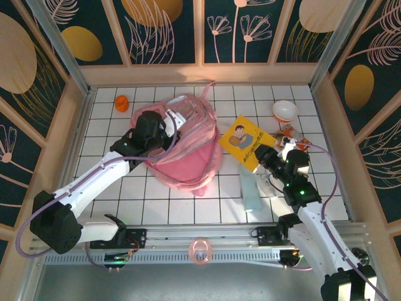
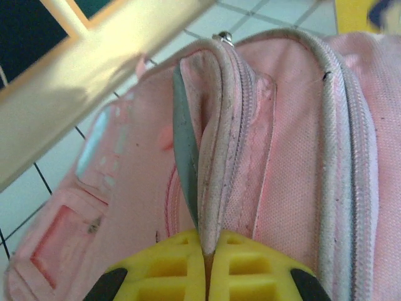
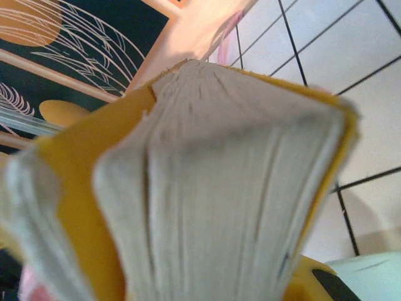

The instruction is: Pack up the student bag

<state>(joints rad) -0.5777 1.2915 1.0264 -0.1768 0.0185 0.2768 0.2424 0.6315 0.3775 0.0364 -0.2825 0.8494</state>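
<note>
The student bag [image 1: 188,160], a large pale pink backpack, lies in the middle of the tiled floor. My left gripper [image 1: 166,127] is over its upper left part, shut on the bag's zipped rim. In the left wrist view, a fold of that pink rim [image 2: 216,157] runs down between the yellow fingers [image 2: 166,269], and the jaws of the left gripper [image 2: 210,260] are pressed together on it. My right gripper [image 1: 268,157] is shut on a yellow book [image 1: 245,141], held tilted just right of the bag. The book's page edges [image 3: 219,188] hide the right fingers apart from one yellow fingertip [image 3: 307,282].
A pale green flat item lies below the book. A white bowl [image 1: 285,111] and a small orange-and-white item [image 1: 288,130] sit at the back right. An orange object [image 1: 121,102] is at the back left, and a pink ring [image 1: 200,251] on the front rail. Wooden walls [image 1: 200,74] enclose the floor.
</note>
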